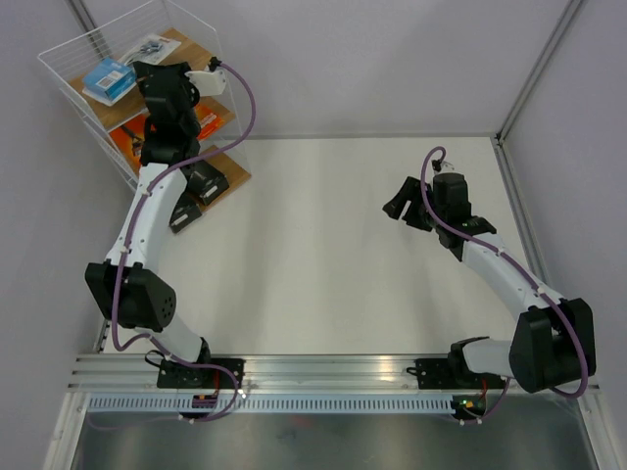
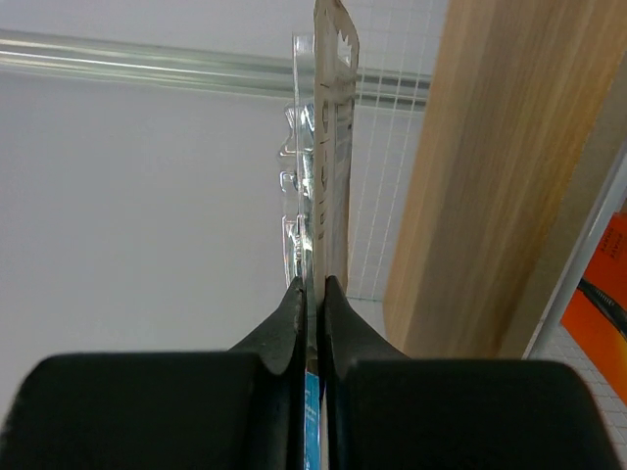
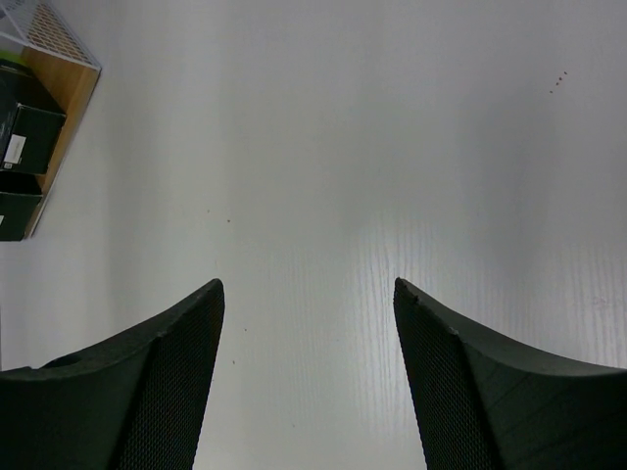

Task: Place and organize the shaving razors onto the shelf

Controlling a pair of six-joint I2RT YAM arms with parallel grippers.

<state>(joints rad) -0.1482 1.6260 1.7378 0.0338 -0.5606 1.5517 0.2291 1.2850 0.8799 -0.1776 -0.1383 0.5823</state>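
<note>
- Clear plastic razor pack [image 2: 328, 147] clamped edge-on in left gripper [image 2: 312, 291], long axis pointing ahead.
- Wooden shelf board [image 2: 480, 176] just right of pack.
- Right gripper [image 3: 309, 294] agape, empty, well apart.

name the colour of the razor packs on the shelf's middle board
Orange. The razor packs show best in the top external view.

Orange pack [image 1: 212, 119], black pack [image 1: 206, 182], white-wire shelf [image 1: 61, 67], light-brown boards [image 1: 184, 43].
</note>
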